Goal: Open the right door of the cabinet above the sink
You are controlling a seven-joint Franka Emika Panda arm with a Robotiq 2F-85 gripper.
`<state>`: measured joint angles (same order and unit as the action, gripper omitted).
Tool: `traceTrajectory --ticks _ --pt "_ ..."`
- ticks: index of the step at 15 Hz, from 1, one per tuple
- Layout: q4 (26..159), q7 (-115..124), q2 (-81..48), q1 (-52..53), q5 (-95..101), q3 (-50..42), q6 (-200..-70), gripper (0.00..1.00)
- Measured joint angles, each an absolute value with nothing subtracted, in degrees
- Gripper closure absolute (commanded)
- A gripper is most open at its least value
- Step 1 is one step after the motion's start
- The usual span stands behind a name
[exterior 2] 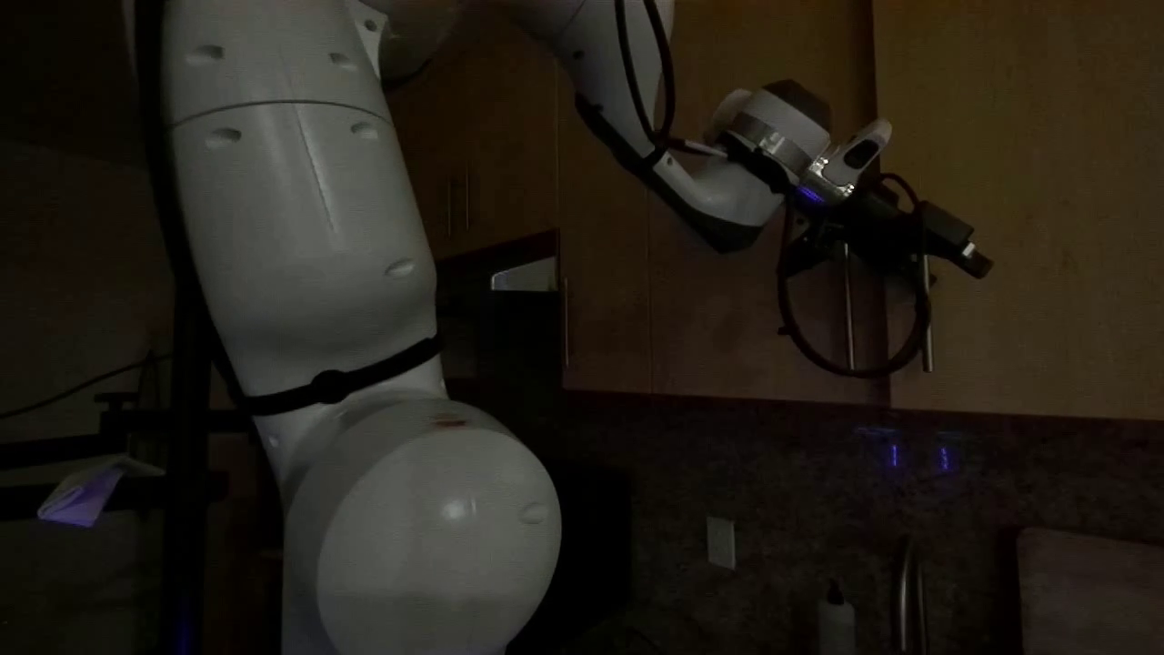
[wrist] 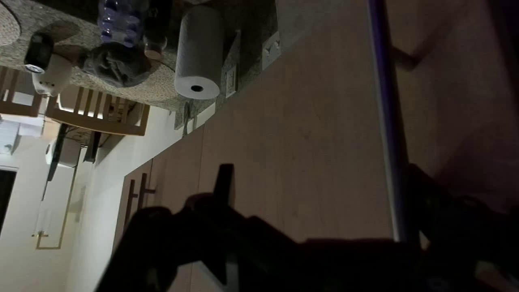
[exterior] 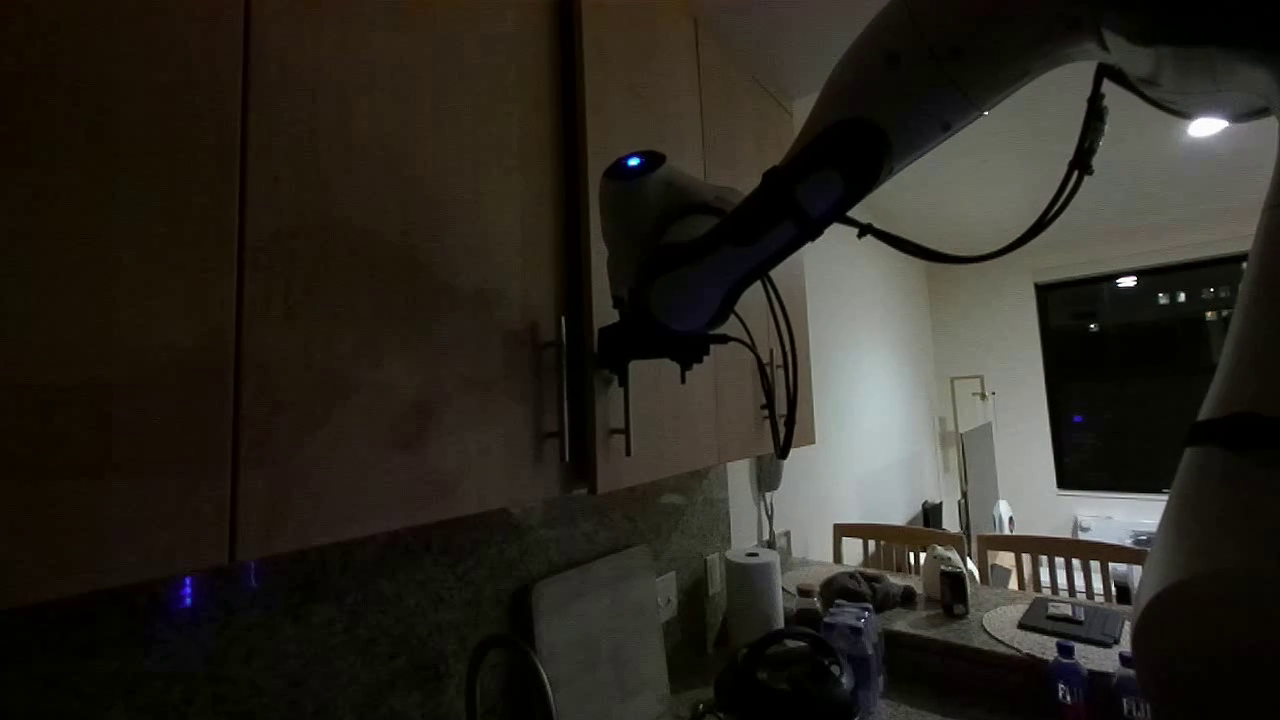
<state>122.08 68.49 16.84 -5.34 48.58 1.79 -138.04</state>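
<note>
- The gripper (exterior: 652, 360) is at the right door (exterior: 672, 425), its two fingers (wrist: 224, 184) spread well apart in the wrist view and clamped on nothing visible; the door's handle (wrist: 387, 121) runs just beside one finger, and whether they touch I cannot tell.
- The right door is one of two on the cabinet (exterior 2: 764, 355), which has two bar handles; a dark strip marks the seam, and the inside is hidden.
- Farther along, a further cabinet (exterior: 742, 430) carries two more pulls (wrist: 142, 192).
- Below: one pale bottle (exterior 2: 835, 628) with a dark top near one faucet (exterior 2: 905, 591), one cutting board (exterior: 600, 640) leaning on the backsplash (exterior: 350, 600), one upright paper towel roll (exterior: 753, 600).
- Drink containers: one pack (exterior: 855, 650) holding several bottles, too dim to count; two loose bottles labelled FIJI (exterior: 1066, 680); one dark can (exterior: 955, 592); one jar (exterior: 806, 605) with a brownish lid. Their contents are unreadable.
- Beyond: two round mats (exterior: 1003, 628), one dark bundle (exterior: 865, 590), one white figure (wrist: 50, 79) with a face, two wooden chairs (exterior: 1060, 545), one dark window (exterior: 1130, 390).
</note>
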Motion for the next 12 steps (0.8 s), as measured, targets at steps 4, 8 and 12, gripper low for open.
traceTrajectory --ticks 4,8,12 --pt "125.83 64.17 19.5 -5.36 48.47 -0.48 -143.88 0.0" --pt "128.94 58.55 22.13 -5.56 47.01 -2.37 -147.54 0.0" --pt "130.79 52.88 24.44 -5.97 44.33 -3.15 -147.67 0.0"
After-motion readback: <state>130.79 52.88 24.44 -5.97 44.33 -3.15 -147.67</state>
